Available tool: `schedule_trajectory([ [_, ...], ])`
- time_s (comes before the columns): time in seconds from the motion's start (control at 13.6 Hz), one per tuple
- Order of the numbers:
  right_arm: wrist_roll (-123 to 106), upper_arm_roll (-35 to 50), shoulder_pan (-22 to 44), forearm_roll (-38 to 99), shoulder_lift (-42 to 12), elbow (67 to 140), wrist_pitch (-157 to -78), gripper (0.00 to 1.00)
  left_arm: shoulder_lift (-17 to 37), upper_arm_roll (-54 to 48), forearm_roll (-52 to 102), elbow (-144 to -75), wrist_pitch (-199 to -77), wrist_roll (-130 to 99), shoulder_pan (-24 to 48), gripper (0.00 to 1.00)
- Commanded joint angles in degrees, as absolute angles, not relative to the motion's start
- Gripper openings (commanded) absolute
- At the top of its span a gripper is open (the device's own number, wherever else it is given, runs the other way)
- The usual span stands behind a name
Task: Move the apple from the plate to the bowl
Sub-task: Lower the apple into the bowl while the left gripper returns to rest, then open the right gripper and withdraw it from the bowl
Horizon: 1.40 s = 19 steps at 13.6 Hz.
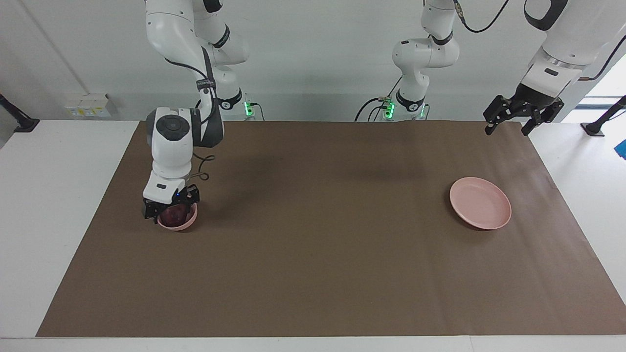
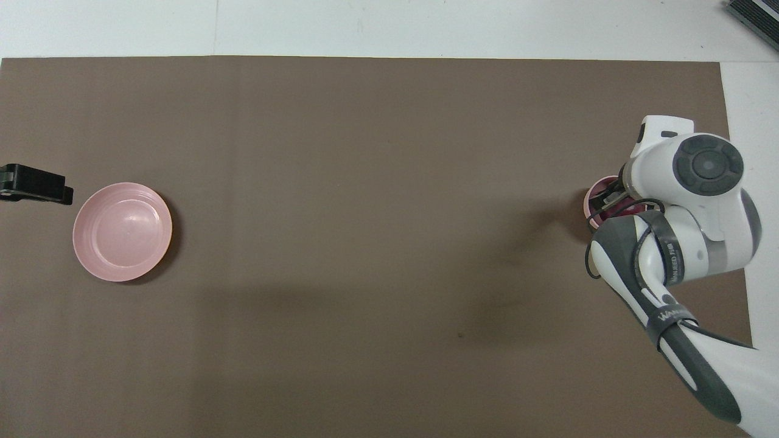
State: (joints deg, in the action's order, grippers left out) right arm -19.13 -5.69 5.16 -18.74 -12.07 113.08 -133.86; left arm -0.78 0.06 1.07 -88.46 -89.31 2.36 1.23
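**Facing view: apple down in the bowl, right gripper right over it**

Standing across the table, I see the apple, dark red, down inside the small pink bowl. The bowl is at the left of the frame, a little below mid-height, toward the right arm's end of the table. The right gripper points down at a slant and hangs low over the bowl's mouth, with the apple showing just beneath its black hardware. Whether its jaws are clamped on the apple or clear of it, I cannot tell. The right arm drops in from the upper left of the frame, its white wrist stacked directly above the bowl.

At the right of the frame the wide pink plate lies flat on the brown mat with nothing on it, well apart from the bowl. The left gripper waits in the upper right corner, raised over the mat's edge, with its jaws spread apart and nothing between them.

From overhead, everything swaps sides. The plate sits at the left of the frame at mid-height, and the tip of the left gripper pokes in at the frame's left edge, just beside the plate's rim. At the right of the frame the right arm's wrist covers most of the bowl, so only a pink crescent of rim shows, with a sliver of dark red apple inside it. The mat covers nearly the whole white table.
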Motion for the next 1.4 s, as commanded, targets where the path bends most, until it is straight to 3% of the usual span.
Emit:
schedule_trajectory([
  [0.0,-18.1,-4.9,5.0,-11.7,-7.8,111.1,-127.2,1.0,-0.4,-0.5,0.4,-87.3,-88.1,1.8,0.6,1.0],
  [0.37,-12.3,-5.1,4.5,-0.7,-1.6,105.4,-113.1,1.0,-0.4,-0.5,0.4,-87.3,-88.1,1.8,0.6,1.0],
  [0.81,1.3,-4.9,5.0,-0.6,5.4,101.1,-100.3,1.0,-0.4,-0.5,0.4,-87.3,-88.1,1.8,0.6,1.0],
  [1.18,1.3,-5.3,4.9,0.1,5.7,87.5,-86.0,1.0,-0.4,-0.5,0.4,-87.3,-88.1,1.8,0.6,1.0],
  [1.32,0.8,-5.8,4.5,-1.0,5.8,86.0,-83.2,1.0,-0.4,-0.5,0.4,-87.3,-88.1,1.8,0.6,1.0],
])
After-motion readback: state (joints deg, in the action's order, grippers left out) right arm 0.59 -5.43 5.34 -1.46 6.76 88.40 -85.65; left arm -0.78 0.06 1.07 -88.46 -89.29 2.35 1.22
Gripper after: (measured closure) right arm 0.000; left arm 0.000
